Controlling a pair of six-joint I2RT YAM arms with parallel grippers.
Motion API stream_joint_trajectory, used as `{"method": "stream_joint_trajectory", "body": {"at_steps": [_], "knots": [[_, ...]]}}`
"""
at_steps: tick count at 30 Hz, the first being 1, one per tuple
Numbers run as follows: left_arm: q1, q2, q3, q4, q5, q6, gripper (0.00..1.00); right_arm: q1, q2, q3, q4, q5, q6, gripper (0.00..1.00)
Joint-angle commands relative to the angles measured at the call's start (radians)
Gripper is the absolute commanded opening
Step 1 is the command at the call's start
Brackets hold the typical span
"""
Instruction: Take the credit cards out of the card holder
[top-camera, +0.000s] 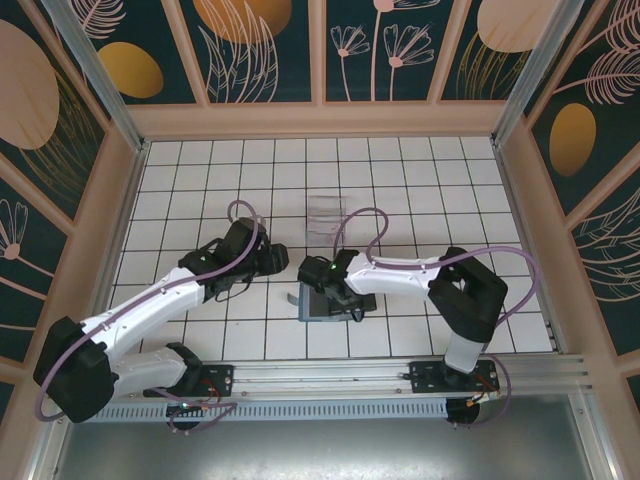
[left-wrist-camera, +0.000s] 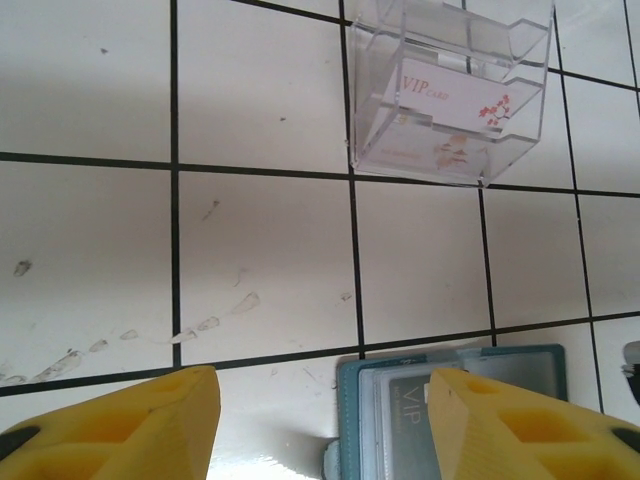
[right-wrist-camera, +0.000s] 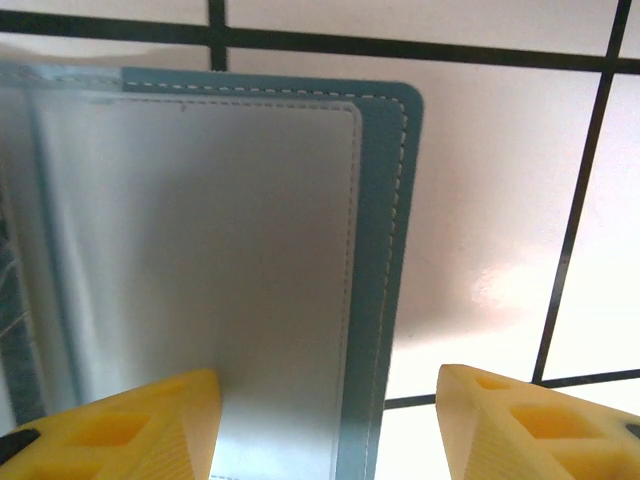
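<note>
Reaching inward, your right arm hangs over one slate-blue bifold card holder (right-wrist-camera: 385, 200) lying open on the white tiled table (left-wrist-camera: 260, 260). Note the left fingers (left-wrist-camera: 110, 420) and right fingers (right-wrist-camera: 120, 430) released, grasping nothing. Count one dark grey credit card (left-wrist-camera: 405, 400) inside and one clear plastic box (left-wrist-camera: 450, 90) beyond.

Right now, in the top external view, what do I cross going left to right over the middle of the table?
left end effector → card holder → right arm's elbow

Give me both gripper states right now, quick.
Left gripper: open, holding nothing.
Right gripper: open above the card holder, holding nothing.
</note>
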Motion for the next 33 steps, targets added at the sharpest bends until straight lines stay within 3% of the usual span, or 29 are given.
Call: {"method": "stream_joint_trajectory", "body": {"at_steps": [1, 13, 24, 33], "knots": [[0.001, 0.017, 0.03, 0.031, 0.039, 0.013, 0.57, -0.01, -0.026, -0.042, 0.04, 0.015, 0.028, 0.6], [-0.003, 0.145, 0.024, 0.127, 0.255, -0.003, 0.47, -0.016, -0.064, -0.054, 0.029, 0.043, 0.036, 0.6], [-0.051, 0.216, 0.002, 0.198, 0.316, -0.037, 0.36, -0.05, -0.185, -0.004, 0.065, -0.017, 0.004, 0.56], [-0.081, 0.27, -0.027, 0.226, 0.332, -0.055, 0.29, -0.107, -0.249, -0.081, 0.325, -0.238, -0.03, 0.49]]}}
